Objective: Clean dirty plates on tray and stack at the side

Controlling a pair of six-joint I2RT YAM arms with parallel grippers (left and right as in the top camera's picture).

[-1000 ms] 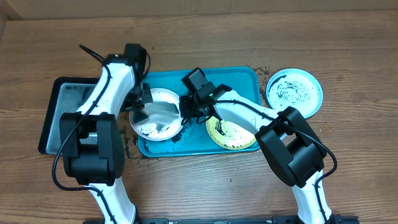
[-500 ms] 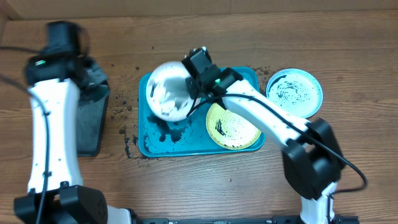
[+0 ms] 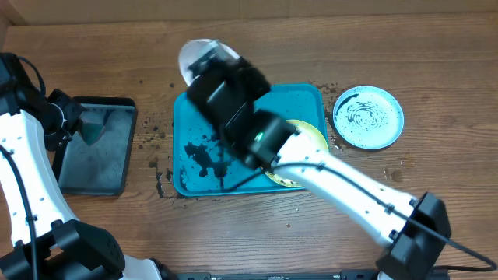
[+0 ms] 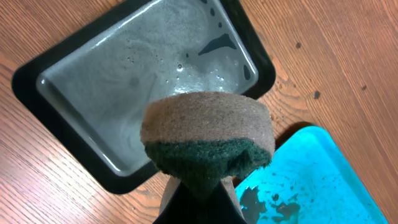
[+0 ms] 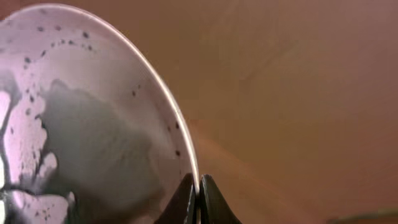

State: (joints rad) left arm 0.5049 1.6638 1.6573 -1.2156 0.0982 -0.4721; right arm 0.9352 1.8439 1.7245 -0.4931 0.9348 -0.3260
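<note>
My right gripper is closed narrow on the rim of the white plate. The plate has no long axis, being round. It is tilted, with its wet, speckled face turned to the left of my fingers. From above, this plate is in the air over the counter, past the far left corner of the teal tray. The tray's long axis runs left to right below my right arm. The yellow-green plate lies in the tray, partly hidden under that arm. The blue plate lies on the counter, well to the right.

My left gripper pinches a sponge, brown side away from the fingers and green side toward them, above a black tray with water in it.
</note>
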